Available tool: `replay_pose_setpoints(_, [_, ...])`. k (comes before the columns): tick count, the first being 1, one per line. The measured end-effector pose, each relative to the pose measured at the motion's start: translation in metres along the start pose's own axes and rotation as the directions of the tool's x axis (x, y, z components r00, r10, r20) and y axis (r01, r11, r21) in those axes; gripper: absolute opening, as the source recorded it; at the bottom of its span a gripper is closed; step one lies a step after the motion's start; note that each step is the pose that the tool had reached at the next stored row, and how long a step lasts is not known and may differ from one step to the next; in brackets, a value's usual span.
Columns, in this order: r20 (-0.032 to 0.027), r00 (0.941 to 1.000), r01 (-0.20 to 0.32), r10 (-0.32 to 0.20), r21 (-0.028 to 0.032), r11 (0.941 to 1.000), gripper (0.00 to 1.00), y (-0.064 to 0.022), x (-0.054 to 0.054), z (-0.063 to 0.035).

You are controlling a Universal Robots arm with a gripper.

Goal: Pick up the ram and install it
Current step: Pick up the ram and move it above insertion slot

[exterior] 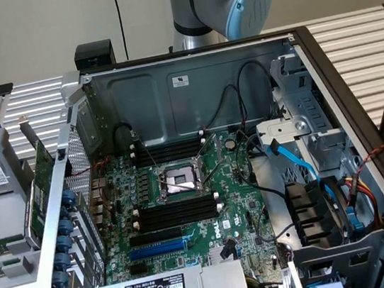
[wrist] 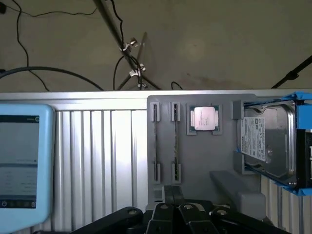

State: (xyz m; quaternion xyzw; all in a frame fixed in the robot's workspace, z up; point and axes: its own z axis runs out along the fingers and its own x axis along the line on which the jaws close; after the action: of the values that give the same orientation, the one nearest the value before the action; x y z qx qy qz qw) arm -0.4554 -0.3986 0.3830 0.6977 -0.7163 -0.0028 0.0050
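Observation:
The ram (wrist: 175,142) is a thin stick standing on edge in the clips of a grey holder tray (wrist: 204,161), so I see only its edge. A second similar stick (wrist: 155,141) stands beside it. My gripper (wrist: 187,210) hovers just off the tray's near edge, a short way from the sticks, with its black fingers shut and nothing between them. In the open computer case, the long black memory slots (exterior: 176,210) lie beside the CPU socket (exterior: 179,180), with another bank (exterior: 168,151) on its far side. No stick stands in any of them.
A CPU chip (wrist: 204,118) and a hard drive in blue rails (wrist: 268,146) sit in the same tray. A light-blue tablet (wrist: 24,161) lies on the ribbed table. A green expansion card (exterior: 41,187) stands at the case's left wall. Cables cross the motherboard's right side.

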Motion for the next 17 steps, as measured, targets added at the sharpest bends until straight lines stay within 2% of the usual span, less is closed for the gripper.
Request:
replay_pose_setpoints(1, [0.0, 1.0, 0.0, 0.0, 0.0, 1.0, 0.11, 0.0, 0.0, 0.0])
replay_pose_setpoints(3, [0.0, 1.0, 0.0, 0.0, 0.0, 1.0, 0.24, 0.0, 0.0, 0.0])
replay_pose_setpoints(4, [-0.0001, 1.0, 0.0, 0.0, -0.0002, 1.0, 0.24, 0.0001, 0.0, 0.0001])
replay_pose_setpoints(5, [0.0001, 1.0, 0.0, 0.0, 0.0007, 1.0, 0.3, 0.0, 0.0, 0.001])
replay_pose_setpoints(6, [0.0001, 1.0, 0.001, -0.001, 0.0032, 1.0, 0.3, 0.0, 0.0, 0.0023])
replay_pose_setpoints(7, [-0.0003, 1.0, 0.002, -0.002, 0.0061, 1.0, 0.36, 0.0001, 0.0, 0.0031])
replay_pose_setpoints(12, [-0.0008, 1.0, 0.005, -0.005, 0.0198, 0.9998, 0.36, 0.0001, 0.0, 0.009])
replay_pose_setpoints(17, [-0.0007, 1.0, 0.007, -0.007, 0.022, 0.9997, 0.36, 0.0012, 0.0, 0.0181])
